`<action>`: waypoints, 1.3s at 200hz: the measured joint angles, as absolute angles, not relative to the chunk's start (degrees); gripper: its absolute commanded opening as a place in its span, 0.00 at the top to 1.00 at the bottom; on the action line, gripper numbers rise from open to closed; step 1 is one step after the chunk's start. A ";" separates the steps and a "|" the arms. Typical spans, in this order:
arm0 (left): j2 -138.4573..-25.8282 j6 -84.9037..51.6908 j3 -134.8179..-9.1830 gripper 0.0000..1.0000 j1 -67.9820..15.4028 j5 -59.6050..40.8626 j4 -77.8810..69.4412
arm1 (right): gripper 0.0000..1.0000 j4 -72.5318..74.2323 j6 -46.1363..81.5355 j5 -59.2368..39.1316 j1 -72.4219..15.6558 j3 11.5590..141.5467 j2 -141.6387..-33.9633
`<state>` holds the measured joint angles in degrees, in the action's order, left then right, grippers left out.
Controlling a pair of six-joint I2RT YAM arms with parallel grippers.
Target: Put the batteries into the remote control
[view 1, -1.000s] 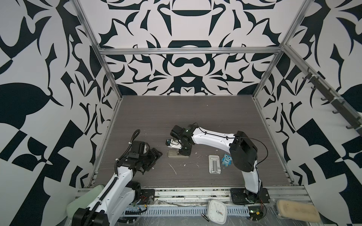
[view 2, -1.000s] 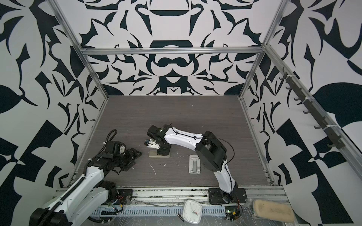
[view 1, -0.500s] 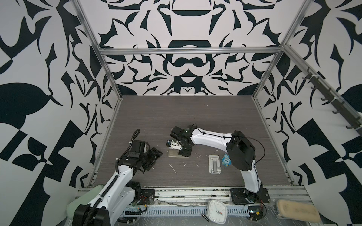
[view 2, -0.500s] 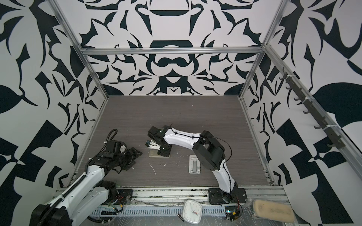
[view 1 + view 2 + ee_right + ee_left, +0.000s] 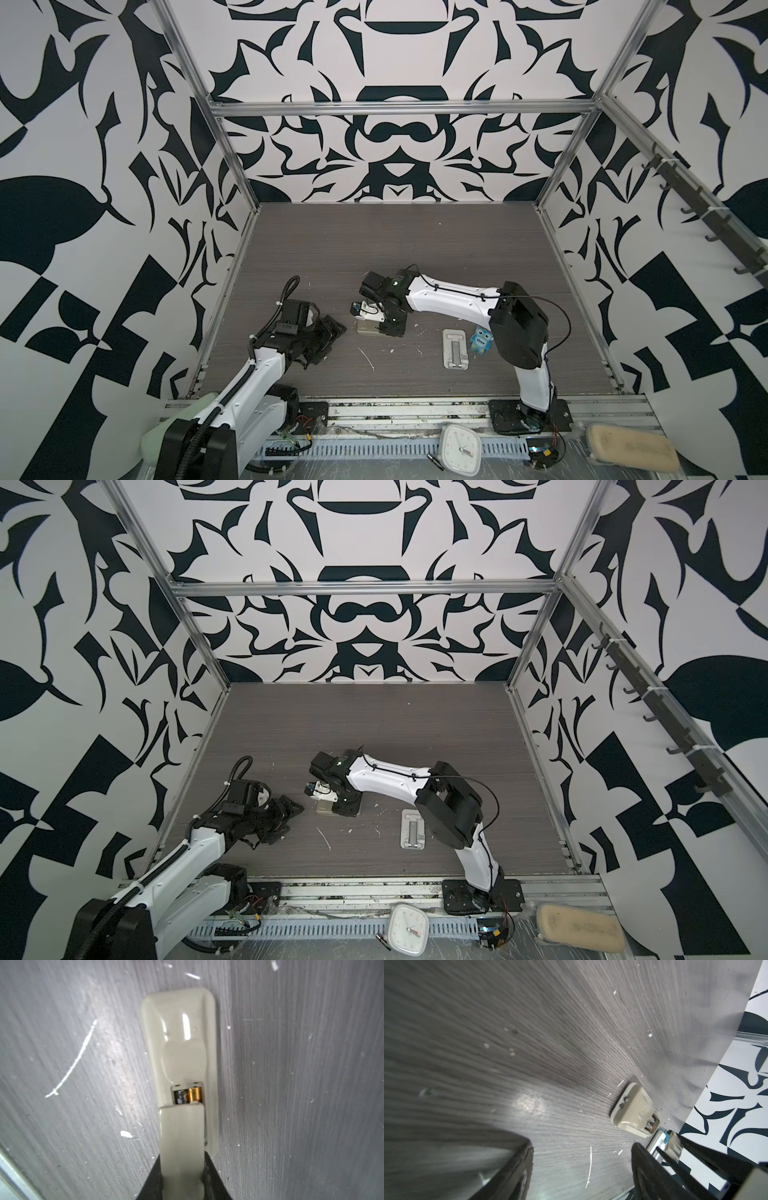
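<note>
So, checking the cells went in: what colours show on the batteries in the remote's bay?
The batteries show black and gold, clearest in the right wrist view.

You see glossy beige plastic on the remote control point(image 5: 178, 1043), with bright glare streaks. Its cover point(image 5: 180, 1136) looks duller. The batteries point(image 5: 188, 1096) carry shiny gold foil. The counter point(image 5: 291, 1064) is matt grey wood-grain, scratched.

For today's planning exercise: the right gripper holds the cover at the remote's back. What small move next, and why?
Probably slide the cover forward along the remote control to close the bay: the batteries already sit inside, partly exposed, and the right gripper grips the cover in line.
</note>
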<state>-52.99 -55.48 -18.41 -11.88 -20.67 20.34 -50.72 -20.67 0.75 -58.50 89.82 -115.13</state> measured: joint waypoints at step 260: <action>-51.92 -56.01 -17.93 0.23 -11.64 -21.34 19.25 | 0.71 -50.72 -20.67 3.46 -57.71 89.95 -117.84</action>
<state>-51.92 -56.01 -17.93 -11.64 -21.34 19.25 -50.72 -20.67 3.46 -57.71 89.95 -117.84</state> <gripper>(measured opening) 0.769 0.281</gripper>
